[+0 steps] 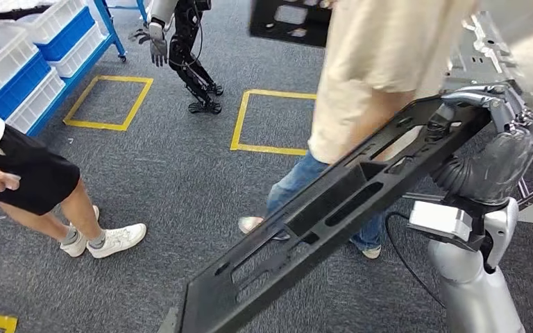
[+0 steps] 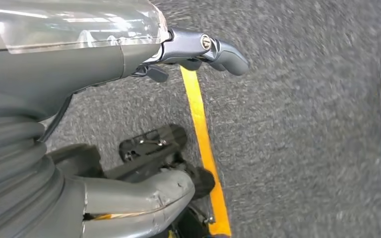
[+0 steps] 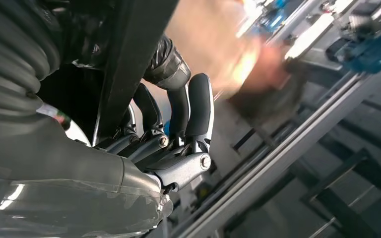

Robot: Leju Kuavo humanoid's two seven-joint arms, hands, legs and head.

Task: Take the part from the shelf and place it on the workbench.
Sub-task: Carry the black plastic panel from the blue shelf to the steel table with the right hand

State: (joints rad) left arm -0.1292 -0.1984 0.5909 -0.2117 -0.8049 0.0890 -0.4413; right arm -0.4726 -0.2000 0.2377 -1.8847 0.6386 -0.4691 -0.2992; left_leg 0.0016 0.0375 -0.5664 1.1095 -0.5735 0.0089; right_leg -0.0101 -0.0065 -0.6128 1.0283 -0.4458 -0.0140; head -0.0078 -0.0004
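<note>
Gripping the long black part (image 1: 333,208), our right hand (image 1: 489,128) has its fingers (image 3: 198,106) wrapped over the part's upper end; in the right wrist view the dark fingers curl around the part's black edge (image 3: 129,54) with the thumb behind it. From the hand, the part slopes down and away across the front of our body, its far end low near the bottom of the head view, above the grey carpet (image 1: 173,166).

Our left hand (image 2: 198,49) hangs over the carpet. We see one light grey finger (image 2: 225,54) stretched out and nothing in the hand, and the hand is fully open. A yellow tape line (image 2: 203,144) runs on the floor beneath it.

Just beyond the right hand stands a person in a beige shirt (image 1: 375,76) and jeans, touching or very near the part's upper half. Well apart from the hand, on the far side, a second person in black shorts (image 1: 35,173) and white shoes stands beside a blue rack of white bins (image 1: 35,62). Another humanoid robot (image 1: 187,48) stands between two yellow floor squares (image 1: 107,103).
</note>
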